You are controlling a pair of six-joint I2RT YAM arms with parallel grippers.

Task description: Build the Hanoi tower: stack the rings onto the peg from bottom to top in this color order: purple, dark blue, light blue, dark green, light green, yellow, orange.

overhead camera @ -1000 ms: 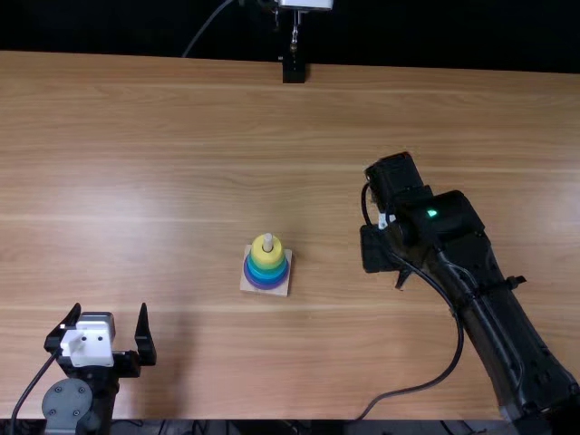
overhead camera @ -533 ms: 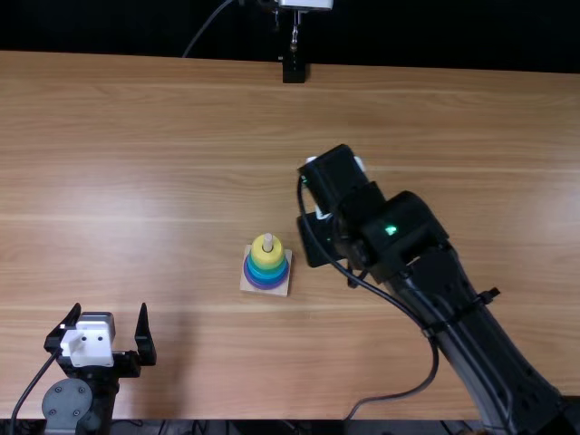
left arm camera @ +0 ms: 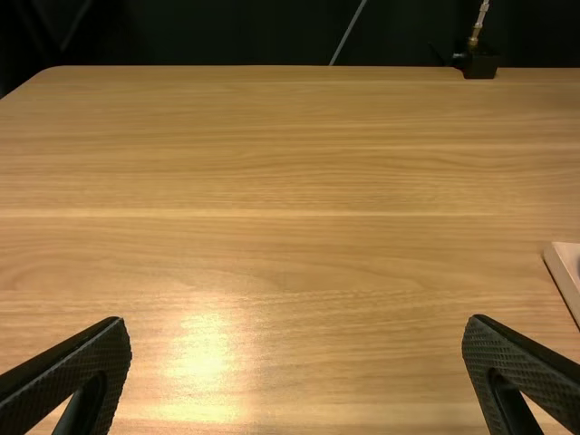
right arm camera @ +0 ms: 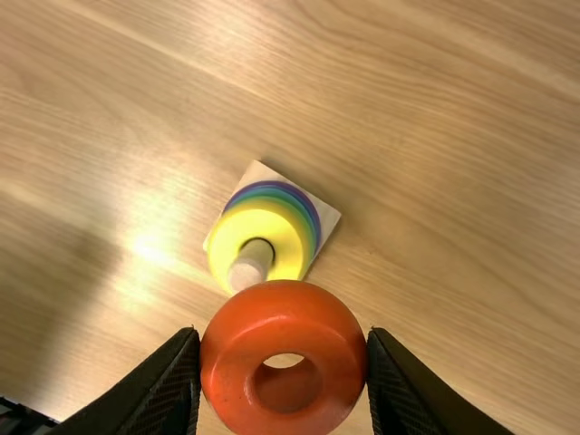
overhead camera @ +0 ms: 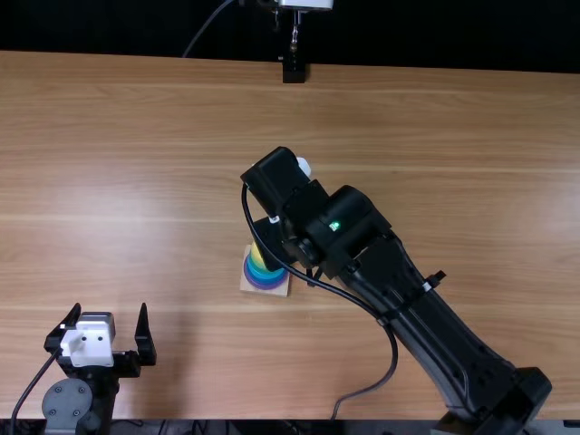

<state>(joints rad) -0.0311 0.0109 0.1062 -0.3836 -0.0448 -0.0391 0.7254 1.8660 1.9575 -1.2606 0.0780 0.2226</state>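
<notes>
My right gripper [overhead camera: 263, 217] is over the ring stack, partly covering it in the top view. In the right wrist view the right gripper [right arm camera: 285, 362] is shut on the orange ring [right arm camera: 283, 317], held above the table close to the wooden peg [right arm camera: 251, 264]. Around the peg, the yellow ring [right arm camera: 217, 249] tops the stack, with green, blue and purple [overhead camera: 263, 283] edges below, on a square wooden base [overhead camera: 280, 290]. My left gripper [overhead camera: 111, 340] is open at the near left; in the left wrist view the left gripper [left arm camera: 297, 362] has nothing between its fingers.
The wooden table [overhead camera: 145, 163] extends around the stack. A black stand [overhead camera: 294, 69] with a metal rod is at the far edge. The right arm's cable [overhead camera: 390, 362] loops over the near side of the table.
The right arm has swung left from the right side of the table to over the stack, carrying the orange ring. The left arm and the stack have kept still.
</notes>
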